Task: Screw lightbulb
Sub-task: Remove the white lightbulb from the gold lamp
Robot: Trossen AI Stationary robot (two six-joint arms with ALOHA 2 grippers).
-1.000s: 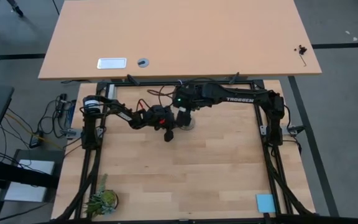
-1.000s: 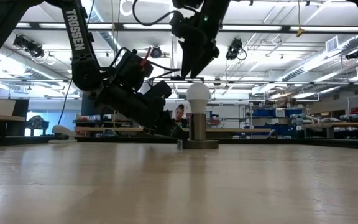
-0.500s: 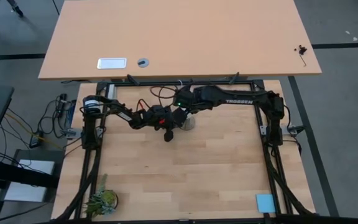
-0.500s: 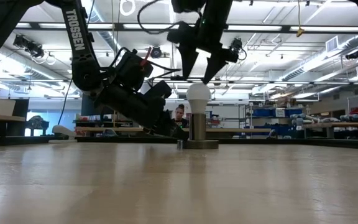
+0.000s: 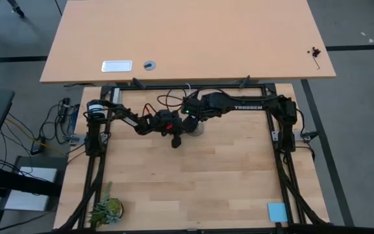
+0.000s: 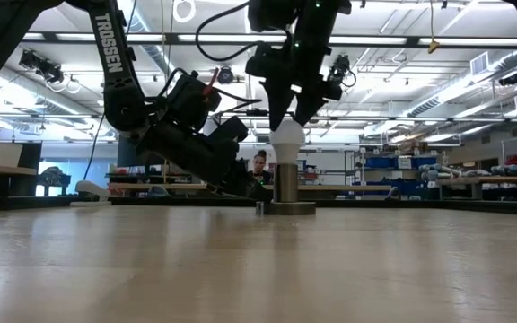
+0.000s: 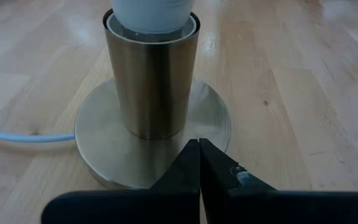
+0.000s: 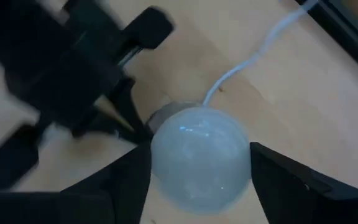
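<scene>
The lightbulb [image 6: 286,137] is plain frosted white, sat in a brushed silver-grey socket [image 7: 151,74] with a white cord [image 7: 17,134]. Both arms are matte black; the left tool [image 7: 199,163] and right tool [image 8: 197,171] are black too. The worktop [image 5: 226,175] is pale wood planks, with a light blue square [image 5: 277,211] and a green plant [image 5: 105,209] at its corners.

Bright ceiling strip lights [image 6: 474,40] glare across the low view's top, arms in silhouette, while the right wrist view smears with blur.
</scene>
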